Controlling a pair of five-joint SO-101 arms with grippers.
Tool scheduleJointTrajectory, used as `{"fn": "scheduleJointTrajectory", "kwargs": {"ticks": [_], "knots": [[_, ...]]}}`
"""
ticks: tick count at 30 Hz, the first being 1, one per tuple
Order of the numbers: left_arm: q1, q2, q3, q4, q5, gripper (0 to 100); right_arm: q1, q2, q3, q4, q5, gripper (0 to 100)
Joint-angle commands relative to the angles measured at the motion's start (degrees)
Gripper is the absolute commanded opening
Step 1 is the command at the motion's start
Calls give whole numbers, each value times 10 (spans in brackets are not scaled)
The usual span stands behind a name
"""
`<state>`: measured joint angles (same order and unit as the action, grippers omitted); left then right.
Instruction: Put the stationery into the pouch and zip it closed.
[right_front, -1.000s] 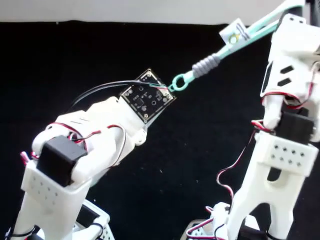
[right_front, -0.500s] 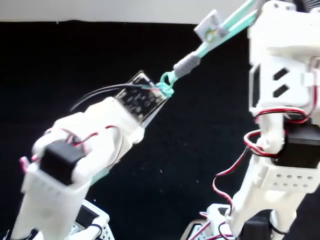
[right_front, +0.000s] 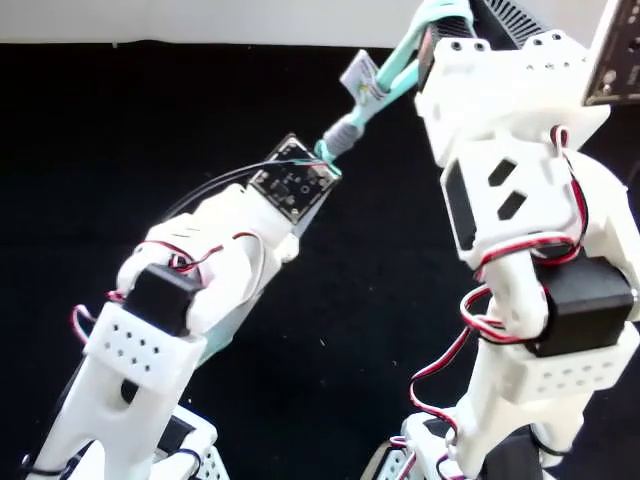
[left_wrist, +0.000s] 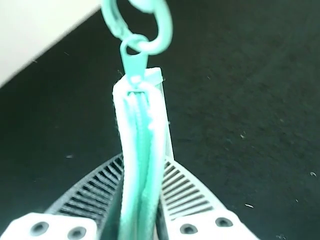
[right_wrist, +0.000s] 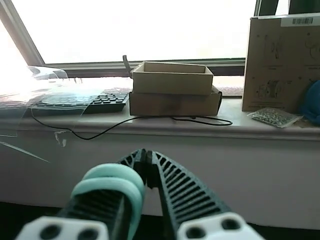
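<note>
Left wrist view: left hand (left_wrist: 142, 167) clenched on the pouch (left_wrist: 140, 125); right hand (right_wrist: 148, 156) grasping its teal strap (right_wrist: 107, 182)

Pouch (left_wrist: 137, 165): mint green with a whitish edge. Its zip pull (left_wrist: 132, 62) and ring (left_wrist: 165, 27) were the same green. Strap (right_front: 398, 62): mint green, with a grey wound section (right_front: 345, 128) and a white tag (right_front: 362, 78). Left gripper (left_wrist: 142, 162) and right gripper (right_wrist: 149, 157): black and ridged. Both arms (right_front: 215, 250) were white, with black motors (right_front: 165, 300) and red, white and black wires (right_front: 470, 330). Tabletop (right_front: 120, 120): plain black. Boxes (right_wrist: 172, 87): brown cardboard.
</note>
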<state>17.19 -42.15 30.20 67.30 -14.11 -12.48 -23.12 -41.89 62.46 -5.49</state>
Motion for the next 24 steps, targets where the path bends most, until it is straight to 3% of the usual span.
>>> {"fn": "scheduleJointTrajectory", "kwargs": {"ticks": [1,5,13,16,20,24], "knots": [[-27,2,-3,-3,3,7,-32,3,-78,-1,-5,6],[-31,1,-10,-4,3,7,-73,20,-98,28,-5,6],[-28,1,-63,-4,4,7,-177,104,-91,209,-7,6],[-28,1,-80,-24,5,7,-213,127,-91,255,-40,6],[-28,1,-116,-33,6,7,-214,142,-90,288,-46,6],[-28,1,-160,-11,33,7,-142,160,-87,280,-46,6]]}}
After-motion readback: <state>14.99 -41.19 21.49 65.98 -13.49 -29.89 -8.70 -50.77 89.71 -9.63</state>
